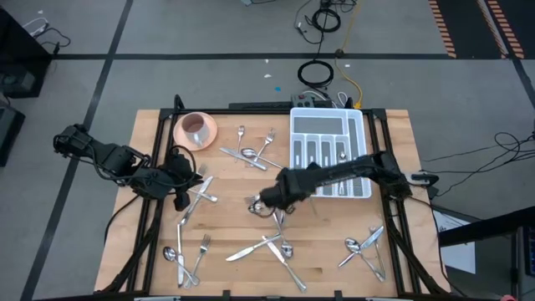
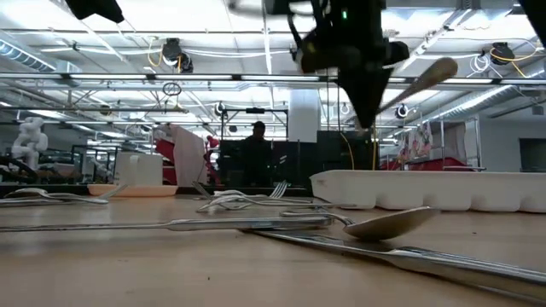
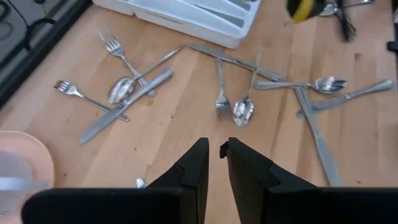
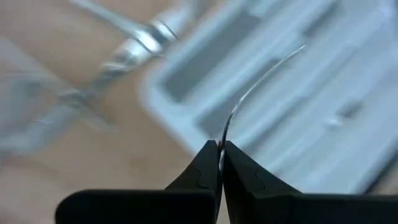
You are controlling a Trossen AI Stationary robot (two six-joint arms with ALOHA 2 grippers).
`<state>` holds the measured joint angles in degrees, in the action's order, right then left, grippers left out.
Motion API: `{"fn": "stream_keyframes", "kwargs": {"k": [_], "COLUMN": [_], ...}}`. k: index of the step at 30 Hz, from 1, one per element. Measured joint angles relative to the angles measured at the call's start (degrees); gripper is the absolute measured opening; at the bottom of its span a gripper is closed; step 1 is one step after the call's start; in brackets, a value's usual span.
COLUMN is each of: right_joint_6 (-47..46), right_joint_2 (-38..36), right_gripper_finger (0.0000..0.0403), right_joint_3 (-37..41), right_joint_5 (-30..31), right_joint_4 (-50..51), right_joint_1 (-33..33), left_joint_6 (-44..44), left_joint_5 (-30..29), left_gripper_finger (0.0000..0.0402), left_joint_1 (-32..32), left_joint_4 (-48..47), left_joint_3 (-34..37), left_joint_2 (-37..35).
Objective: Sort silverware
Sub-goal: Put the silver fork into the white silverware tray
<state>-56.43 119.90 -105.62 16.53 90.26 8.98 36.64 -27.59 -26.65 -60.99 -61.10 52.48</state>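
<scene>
1. Silver metal is pinched edge-on between the right gripper's (image 4: 219,163) clenched fingers: a thin curved utensil (image 4: 249,93), seen in the right wrist view against the white tray (image 4: 298,81).
2. Only the low view shows its rounded end, a spoon (image 2: 422,81) raised well above the tray's wall (image 2: 426,189).
3. From above, that gripper (image 1: 269,201) sits just beside the tray's (image 1: 328,155) near-left corner, over the table's (image 1: 318,259) middle.
4. Loose silverware (image 1: 272,247) lies scattered around the tray on the wood, with just one piece already in its compartments.
5. Left gripper (image 3: 214,155) holds nothing, fingers nearly together, and hovers well left of the tray, near the pink bowl (image 1: 196,129).
</scene>
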Motion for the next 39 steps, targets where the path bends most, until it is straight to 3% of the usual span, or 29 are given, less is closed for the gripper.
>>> {"fn": "stream_keyframes", "kwargs": {"k": [6,15,27,39], "right_joint_6": [0.55,2.61,6.15,9.3], "right_joint_2": [0.46,0.43,0.43,0.78], "right_gripper_finger": [0.0,0.0,0.0,0.0], "right_joint_3": [2.7,6.46,18.27,18.61], "right_joint_5": [7.45,9.21,8.7,9.21], "right_joint_4": [-0.05,-0.33,-9.88,-17.12], "right_joint_1": [-7.48,-16.39,-18.68,-20.59], "left_joint_6": [-0.1,0.07,0.05,0.44], "left_joint_5": [-1.59,-1.64,-1.9,-2.95], "left_gripper_finger": [0.0065,0.0065,0.0065,0.0065], "left_joint_1": [0.0,0.0,0.01,0.02], "left_joint_4": [-0.18,-0.17,-0.17,0.0], "left_joint_3": [0.0,0.0,0.0,0.0], "left_joint_2": [0.01,0.01,0.01,0.01]}}
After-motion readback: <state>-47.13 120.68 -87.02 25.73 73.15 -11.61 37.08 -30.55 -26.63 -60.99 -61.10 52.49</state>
